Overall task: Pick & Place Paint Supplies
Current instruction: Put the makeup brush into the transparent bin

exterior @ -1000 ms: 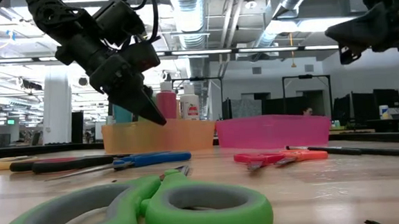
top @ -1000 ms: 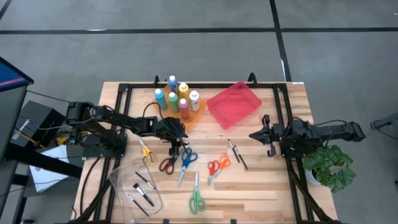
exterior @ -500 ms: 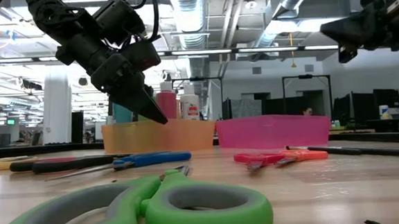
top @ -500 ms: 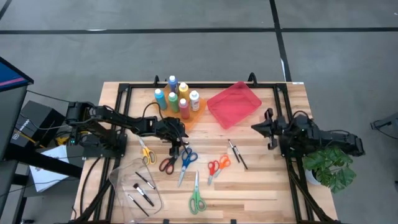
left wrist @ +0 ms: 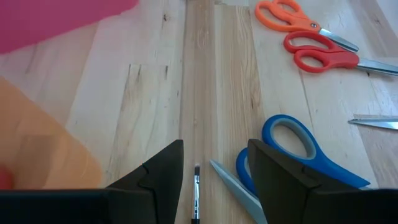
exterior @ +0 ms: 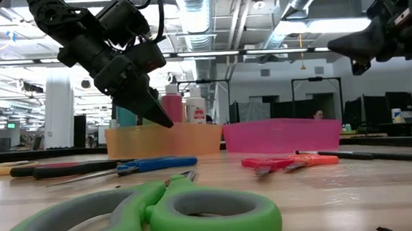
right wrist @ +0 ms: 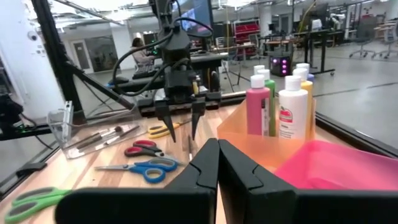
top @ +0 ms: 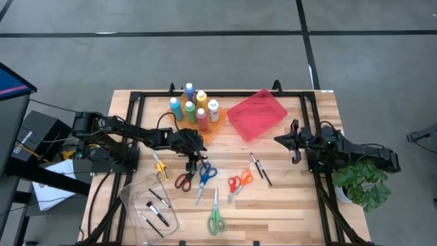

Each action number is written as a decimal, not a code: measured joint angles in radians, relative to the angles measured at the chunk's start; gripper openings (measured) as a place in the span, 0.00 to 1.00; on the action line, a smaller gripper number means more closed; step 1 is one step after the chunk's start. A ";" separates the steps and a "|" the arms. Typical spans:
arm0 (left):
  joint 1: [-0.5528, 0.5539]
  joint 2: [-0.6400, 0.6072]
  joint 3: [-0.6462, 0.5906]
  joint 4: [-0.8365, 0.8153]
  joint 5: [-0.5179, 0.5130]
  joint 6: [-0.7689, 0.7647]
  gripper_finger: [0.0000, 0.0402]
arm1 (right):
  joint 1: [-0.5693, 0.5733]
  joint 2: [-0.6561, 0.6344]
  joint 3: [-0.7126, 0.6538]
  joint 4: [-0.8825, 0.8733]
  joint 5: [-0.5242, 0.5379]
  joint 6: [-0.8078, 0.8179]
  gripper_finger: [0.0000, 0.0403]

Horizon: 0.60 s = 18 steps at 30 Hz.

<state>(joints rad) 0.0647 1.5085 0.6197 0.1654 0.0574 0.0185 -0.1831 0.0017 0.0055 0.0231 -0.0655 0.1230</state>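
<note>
Paint bottles (top: pixel 193 109) stand in an orange tray (top: pixel 217 126) at the far middle. Several scissors lie flat on the wood: yellow (top: pixel 161 167), red (top: pixel 183 180), blue (top: pixel 205 175), orange-red (top: pixel 239 183), green (top: pixel 216 217). Two dark brushes (top: pixel 259 167) lie right of centre. My left gripper (top: pixel 194 160) hangs open above the table beside the blue scissors (left wrist: pixel 292 146). A thin brush (left wrist: pixel 196 190) lies between its fingers in the left wrist view, apart from both. My right gripper (top: pixel 278 141) is shut, held level above the table's right part, holding nothing.
A pink tray (top: pixel 257 114) sits at the far right of centre. A clear tray (top: pixel 136 198) with brushes lies at the near left. A potted plant (top: pixel 362 184) stands off the right edge. Bare wood lies at the near right.
My right arm has swung about its base, its rear end going toward the near edge, so the shut gripper now points slightly toward the far left. The left arm and all supplies have stayed still.
</note>
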 joint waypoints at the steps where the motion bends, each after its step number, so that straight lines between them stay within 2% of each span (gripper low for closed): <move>1: 0.000 0.000 0.000 0.000 0.000 0.000 0.43 | 0.005 0.000 0.000 0.000 -0.001 -0.001 0.00; 4: 0.000 0.000 0.000 0.000 0.000 0.000 0.43 | 0.014 0.000 0.000 0.001 -0.004 -0.017 0.00; 12: 0.000 0.000 0.000 0.000 -0.003 -0.026 0.43 | 0.014 0.000 0.000 0.001 -0.005 0.069 0.00; 18: 0.001 0.000 0.000 -0.009 -0.083 -0.051 0.43 | 0.014 0.000 0.000 0.001 -0.005 0.069 0.00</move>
<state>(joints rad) 0.0660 1.5085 0.6197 0.1562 -0.0254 -0.0326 -0.1696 0.0017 0.0051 0.0242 -0.0702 0.1921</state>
